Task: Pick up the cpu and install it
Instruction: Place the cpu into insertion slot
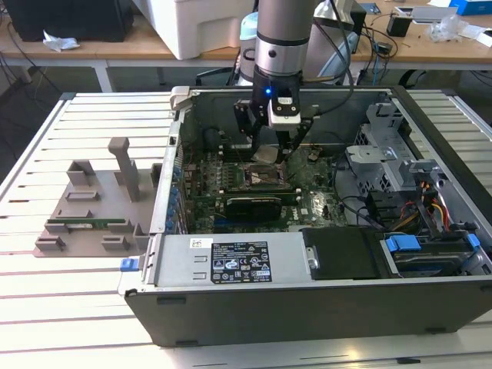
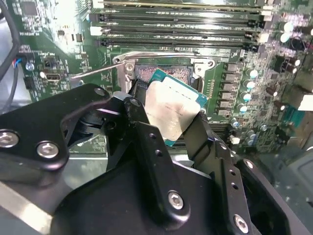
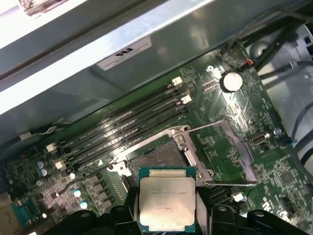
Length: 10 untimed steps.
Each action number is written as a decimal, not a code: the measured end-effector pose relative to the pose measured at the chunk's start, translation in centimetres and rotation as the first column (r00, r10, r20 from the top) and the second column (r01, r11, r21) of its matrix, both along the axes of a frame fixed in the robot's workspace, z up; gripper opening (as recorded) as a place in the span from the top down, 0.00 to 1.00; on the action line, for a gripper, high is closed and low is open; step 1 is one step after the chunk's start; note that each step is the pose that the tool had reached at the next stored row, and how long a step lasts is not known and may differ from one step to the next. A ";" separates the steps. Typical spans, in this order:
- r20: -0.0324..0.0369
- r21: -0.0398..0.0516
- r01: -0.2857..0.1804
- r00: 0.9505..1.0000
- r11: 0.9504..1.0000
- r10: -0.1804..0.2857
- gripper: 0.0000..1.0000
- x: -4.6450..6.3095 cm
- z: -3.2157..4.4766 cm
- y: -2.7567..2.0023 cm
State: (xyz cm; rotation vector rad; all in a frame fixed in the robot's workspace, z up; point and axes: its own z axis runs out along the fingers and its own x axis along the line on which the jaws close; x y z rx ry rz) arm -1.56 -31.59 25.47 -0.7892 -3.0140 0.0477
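While the jaws clench the cpu (image 2: 171, 110) by two opposite edges, black fingers (image 2: 146, 142) pressing on either side, the chip hangs over the socket (image 3: 156, 156) and is not seated in it. Its silver-grey top faces the wrist cameras in both wrist views, with the thin green edge showing around it (image 3: 165, 200). Seen in the exterior view, the arm (image 1: 283, 38) reaches straight down into the open computer case (image 1: 307, 307), holding the cpu (image 1: 265, 154) just above the socket (image 1: 265, 177) on the green motherboard (image 3: 230, 142). The socket's dark middle lies uncovered inside its metal frame, and a thin wire lever (image 2: 93, 73) stands out beside it. Long black memory slots (image 3: 127, 127) run just beside the socket. Well apart from the socket, outside the case, a grey holder (image 1: 84, 207) rests on the desk (image 1: 77, 307).
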 end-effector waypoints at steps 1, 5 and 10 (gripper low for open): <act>0.000 -0.001 0.012 1.000 1.000 -0.012 0.45 0.0 0.00 0.00; 0.000 -0.005 0.086 0.996 0.996 -0.086 0.45 0.0 0.00 0.00; 0.001 -0.009 0.164 0.986 0.986 -0.164 0.45 0.0 -0.01 0.00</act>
